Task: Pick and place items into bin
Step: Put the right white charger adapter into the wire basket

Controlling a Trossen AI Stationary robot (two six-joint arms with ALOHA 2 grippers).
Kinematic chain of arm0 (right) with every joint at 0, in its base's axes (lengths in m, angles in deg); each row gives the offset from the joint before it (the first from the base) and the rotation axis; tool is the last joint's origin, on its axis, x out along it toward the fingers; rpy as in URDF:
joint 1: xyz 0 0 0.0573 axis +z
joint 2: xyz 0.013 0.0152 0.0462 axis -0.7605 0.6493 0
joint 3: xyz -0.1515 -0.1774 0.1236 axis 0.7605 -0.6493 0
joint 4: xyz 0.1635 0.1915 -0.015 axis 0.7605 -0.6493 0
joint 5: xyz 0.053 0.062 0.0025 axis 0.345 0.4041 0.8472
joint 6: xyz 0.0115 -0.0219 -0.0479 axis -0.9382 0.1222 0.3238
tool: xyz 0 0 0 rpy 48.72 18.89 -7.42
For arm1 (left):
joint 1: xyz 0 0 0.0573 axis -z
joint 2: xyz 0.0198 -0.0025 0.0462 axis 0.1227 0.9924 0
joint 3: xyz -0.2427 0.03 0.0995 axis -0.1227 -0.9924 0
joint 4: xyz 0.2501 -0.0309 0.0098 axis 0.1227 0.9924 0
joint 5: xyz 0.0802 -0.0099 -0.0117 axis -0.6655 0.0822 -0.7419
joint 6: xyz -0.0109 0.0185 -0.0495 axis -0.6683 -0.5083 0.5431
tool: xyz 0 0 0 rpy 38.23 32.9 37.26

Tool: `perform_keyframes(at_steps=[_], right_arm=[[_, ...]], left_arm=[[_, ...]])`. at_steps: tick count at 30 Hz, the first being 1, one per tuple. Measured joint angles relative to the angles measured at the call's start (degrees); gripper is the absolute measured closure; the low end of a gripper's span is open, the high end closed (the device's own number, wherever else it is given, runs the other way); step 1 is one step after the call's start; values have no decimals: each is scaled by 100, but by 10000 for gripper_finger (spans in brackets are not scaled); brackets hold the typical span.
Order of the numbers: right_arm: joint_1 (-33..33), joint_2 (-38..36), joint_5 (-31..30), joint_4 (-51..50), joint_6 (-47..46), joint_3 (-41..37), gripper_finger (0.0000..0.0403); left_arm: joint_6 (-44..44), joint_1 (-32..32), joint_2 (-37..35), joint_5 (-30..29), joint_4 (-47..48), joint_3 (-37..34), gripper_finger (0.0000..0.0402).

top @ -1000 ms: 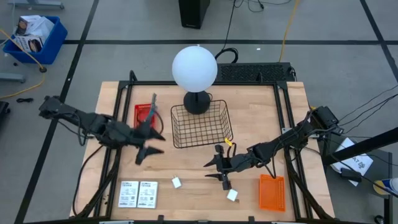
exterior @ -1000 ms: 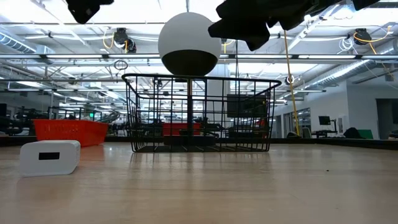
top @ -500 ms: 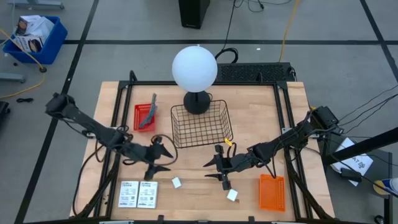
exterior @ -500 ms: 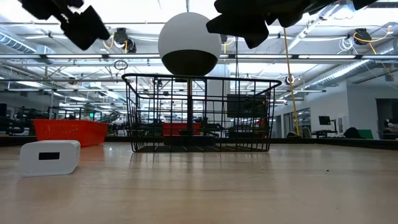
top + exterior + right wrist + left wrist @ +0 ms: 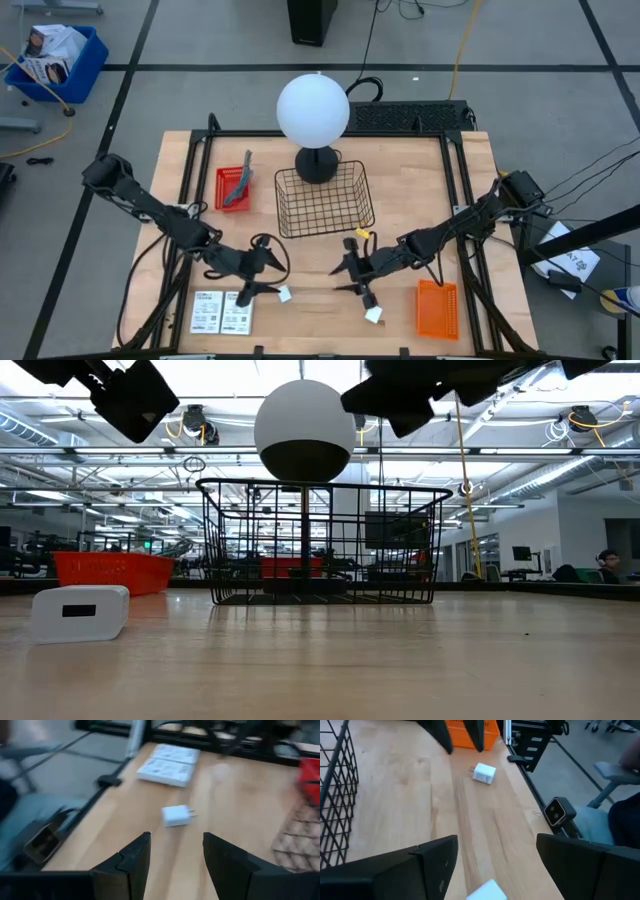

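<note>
Two small white blocks lie on the wooden table: one (image 5: 284, 294) beside two white cards (image 5: 222, 311) near the front edge, the other (image 5: 374, 314) next to an orange bin (image 5: 437, 308). My left gripper (image 5: 270, 278) hangs open well above the table near the first block (image 5: 487, 891), which shows low between its fingers. My right gripper (image 5: 346, 280) hovers open mid-table, pointing toward that same block (image 5: 176, 815) and the cards (image 5: 167, 765). A grey tool (image 5: 240, 184) lies in a red bin (image 5: 226, 190).
A black wire basket (image 5: 322, 200) stands at the table's middle, with the white globe lamp (image 5: 313, 108) behind it. The two grippers face each other a short way apart; my right gripper's fingers (image 5: 440, 732) show in the left wrist view.
My left gripper has swung from beside the red bin toward the table's near edge and rightward, sinking as it went, and now hangs near the white block by the cards. It has stayed open. The blocks and cards have not moved.
</note>
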Motion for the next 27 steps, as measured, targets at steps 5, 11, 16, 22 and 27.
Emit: perform_keyframes(at_steps=[5, 11, 16, 22, 27], right_arm=[[122, 0, 1007, -478, 107, 0, 232], [444, 0, 1491, -1361, -20, 0, 232], [650, 0, 1492, -1510, -15, -2, 232], [794, 0, 1492, -1503, -20, -273, 232], [793, 0, 1487, -1312, -128, -572, 232]], left_arm=[[71, 95, -2, -76, -11, 0, 128], [-12, 120, -2, -96, -195, 2, 128], [-128, 118, -2, -101, -387, 3, 128], [-168, 116, -2, -228, -436, 4, 128], [-169, 116, -2, -401, -434, 4, 128]])
